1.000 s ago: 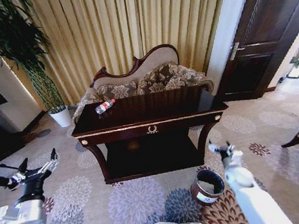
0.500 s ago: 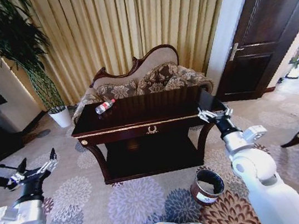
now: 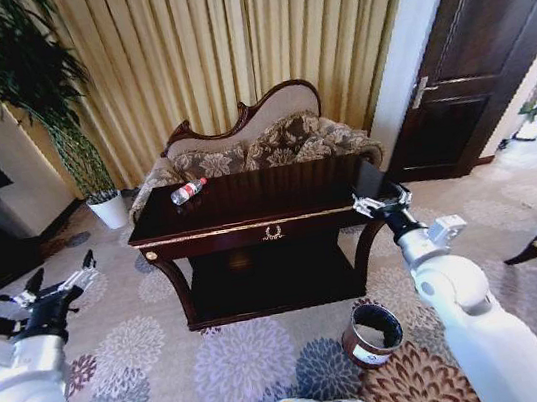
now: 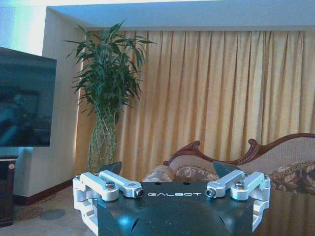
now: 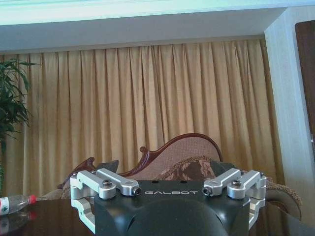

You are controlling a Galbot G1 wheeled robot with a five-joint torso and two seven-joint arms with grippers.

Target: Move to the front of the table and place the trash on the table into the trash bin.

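Since the earlier frames, the right gripper has risen from just below tabletop height near the trash bin to the right front corner of the table, its fingers spread apart and holding nothing. Over the same interval the left gripper has risen slightly and sits at the robot's left, well apart from the table, fingers likewise spread and empty. On the far left of the tabletop lies the bottle, untouched. Judgement: no trash is yet secured; the right arm appears merely staged above table height, with the bottle across the table from it.
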